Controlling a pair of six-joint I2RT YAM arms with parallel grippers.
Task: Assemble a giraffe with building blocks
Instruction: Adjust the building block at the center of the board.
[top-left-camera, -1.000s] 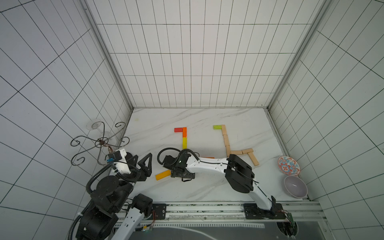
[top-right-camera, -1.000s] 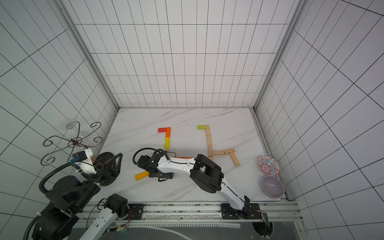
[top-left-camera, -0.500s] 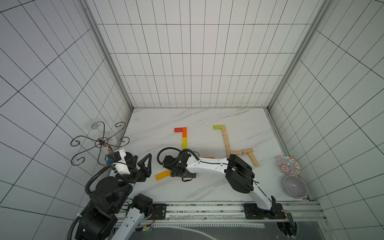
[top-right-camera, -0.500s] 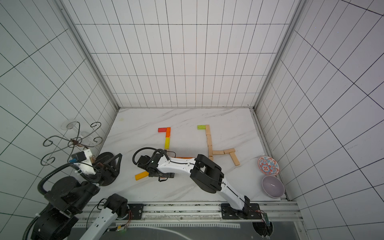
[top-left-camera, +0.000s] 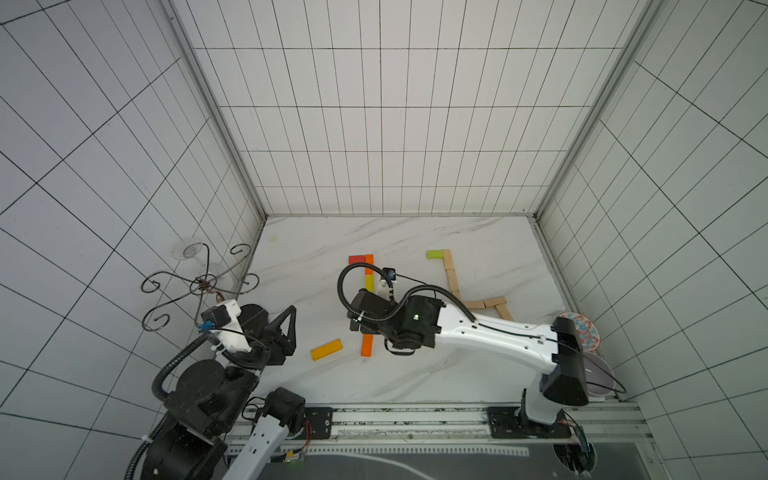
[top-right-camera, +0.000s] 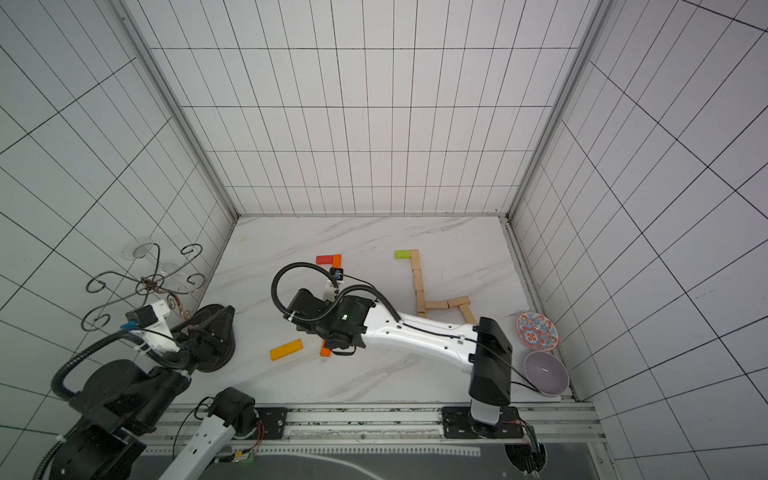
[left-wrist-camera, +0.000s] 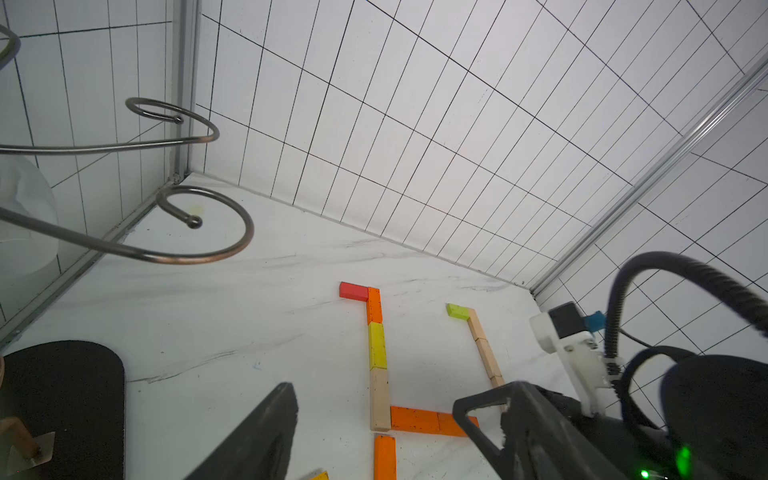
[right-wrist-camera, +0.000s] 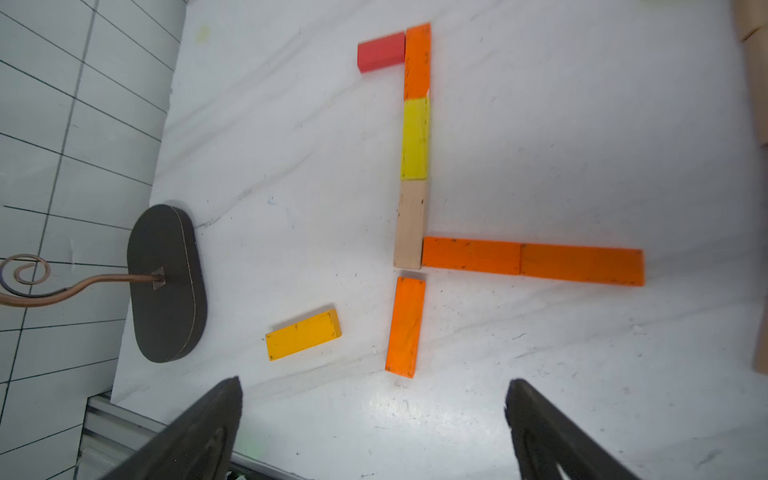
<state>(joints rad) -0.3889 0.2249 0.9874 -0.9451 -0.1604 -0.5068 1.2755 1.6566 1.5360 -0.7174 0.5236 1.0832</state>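
Right wrist view: right gripper (right-wrist-camera: 374, 381) hangs with fingers apart, empty, near the orange block (right-wrist-camera: 405, 326); left gripper (left-wrist-camera: 372, 397), fingers also apart, holds nothing.

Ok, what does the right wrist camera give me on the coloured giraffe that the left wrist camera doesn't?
Right wrist only: the loose yellow block whole, the full orange leg block, and both orange body blocks end to end. Left wrist only: the right arm; in that view the body's far end is hidden and the leg block is cut off by the frame edge. Both: the red block beside the top of the neck column of orange, yellow and bare wood.
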